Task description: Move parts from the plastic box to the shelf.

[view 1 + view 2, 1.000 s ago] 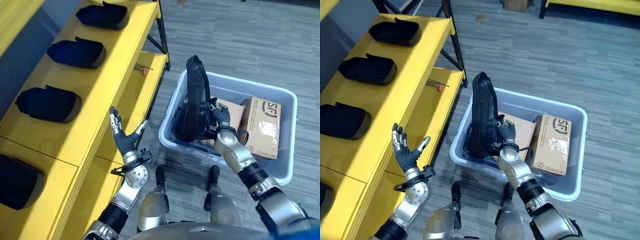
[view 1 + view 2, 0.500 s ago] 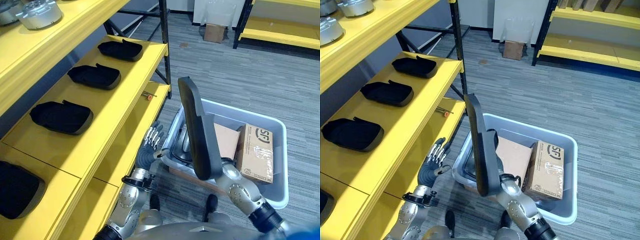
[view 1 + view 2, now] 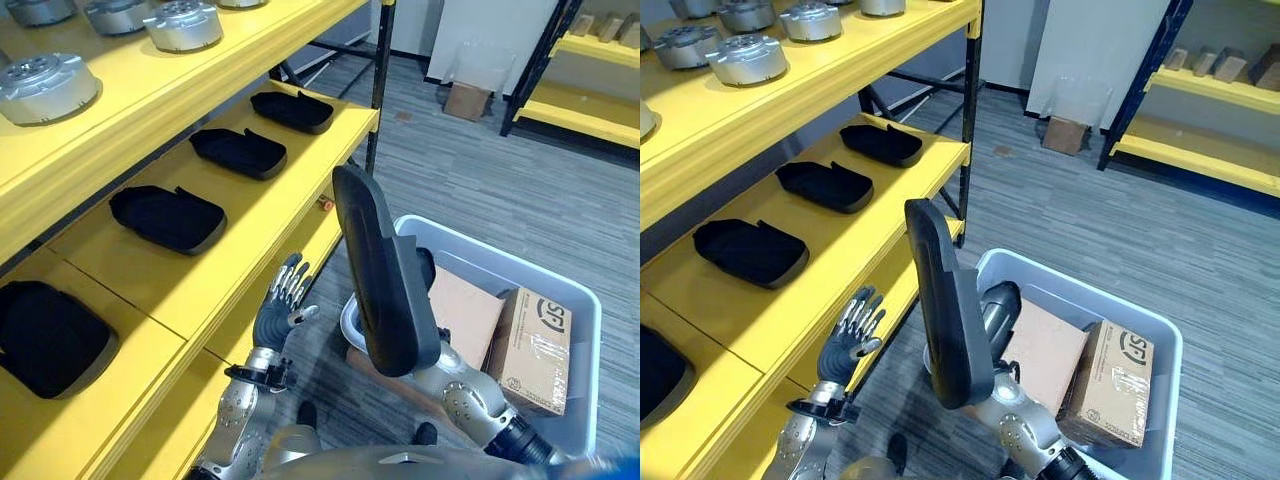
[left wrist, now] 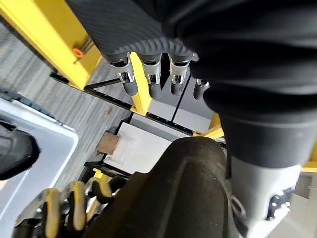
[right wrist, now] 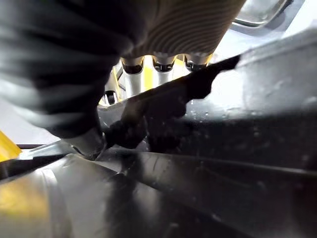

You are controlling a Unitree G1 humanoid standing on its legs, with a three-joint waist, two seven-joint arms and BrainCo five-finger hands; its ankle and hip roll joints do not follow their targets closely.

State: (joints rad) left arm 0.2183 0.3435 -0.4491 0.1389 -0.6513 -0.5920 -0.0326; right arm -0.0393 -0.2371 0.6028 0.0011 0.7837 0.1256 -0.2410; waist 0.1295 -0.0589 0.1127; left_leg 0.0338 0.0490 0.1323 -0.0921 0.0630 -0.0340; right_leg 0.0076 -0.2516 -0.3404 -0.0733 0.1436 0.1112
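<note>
The long black curved moulded part [image 3: 382,270] stands nearly upright above the right hand [image 5: 148,74], lifted out over the near-left corner of the pale grey plastic box [image 3: 578,400]. In the right wrist view the hand's fingers run over the part's edge and the thumb bears on its near face, so the hand is clamped on the part; in the head views the hand itself is hidden behind the part's lower end, with only the silver forearm showing below it.

Just behind the held part, down inside the box, a second dark part [image 3: 998,308] leans against the box's left wall. To the right of the right hand a flat brown cardboard sheet [image 3: 462,316] lies in the box, and further right a taped brown cardboard carton [image 3: 535,346] stands against the far-right wall.

The left hand [image 3: 276,311] is raised to the left of the held part, apart from it, its fingers [image 4: 151,82] straight and spread and holding nothing. It hangs just beside the front edge of the yellow metal shelf [image 3: 250,235].

On the shelf level left of that hand, four black moulded parts lie in a row: the nearest [image 3: 45,335], the next [image 3: 168,218], a third [image 3: 238,152] and the farthest [image 3: 292,110]. On the level above sit round silver metal castings [image 3: 42,86]. On the lower level, beyond the left hand, a small orange-tipped tool [image 3: 326,204] rests.
</note>
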